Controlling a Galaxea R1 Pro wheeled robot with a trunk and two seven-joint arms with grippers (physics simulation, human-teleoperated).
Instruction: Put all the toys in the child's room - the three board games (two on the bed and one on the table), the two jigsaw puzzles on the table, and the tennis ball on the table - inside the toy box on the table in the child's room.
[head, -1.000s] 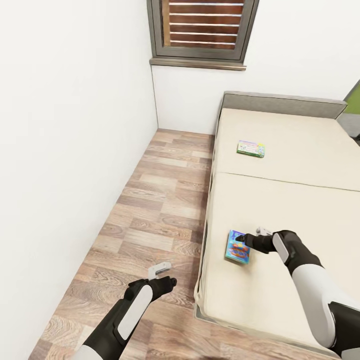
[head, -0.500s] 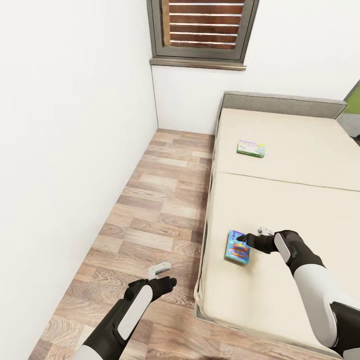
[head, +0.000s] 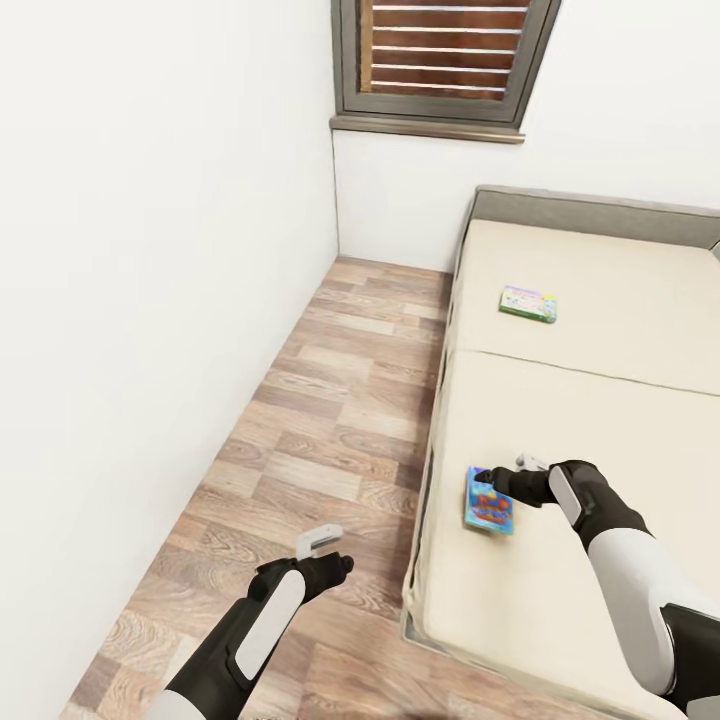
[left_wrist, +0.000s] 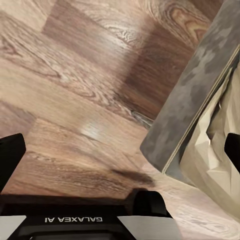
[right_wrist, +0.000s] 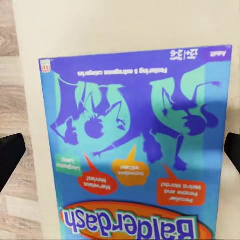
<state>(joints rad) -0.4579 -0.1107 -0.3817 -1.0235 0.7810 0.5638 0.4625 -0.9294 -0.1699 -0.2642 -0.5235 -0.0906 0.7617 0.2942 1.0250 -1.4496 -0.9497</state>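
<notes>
A blue "Balderdash" board game (head: 489, 505) lies flat on the bed (head: 600, 420), close to its near left edge. My right gripper (head: 488, 480) hovers over the box's far end. In the right wrist view the box (right_wrist: 135, 150) spreads below the right gripper (right_wrist: 120, 152), whose fingertips (right_wrist: 10, 155) stand far apart, open and holding nothing. A second, green board game (head: 528, 303) rests farther up the bed. My left gripper (head: 322, 543) hangs open over the wood floor (left_wrist: 75, 90), beside the bed's corner (left_wrist: 195, 95).
A white wall runs along the left, with a narrow strip of wood floor (head: 330, 400) between it and the bed. A shuttered window (head: 445, 55) is set in the far wall above the grey headboard (head: 590, 210).
The whole picture has shifted right, so the camera has moved. The right gripper now reaches slightly further over the blue box. The left arm looks unchanged.
</notes>
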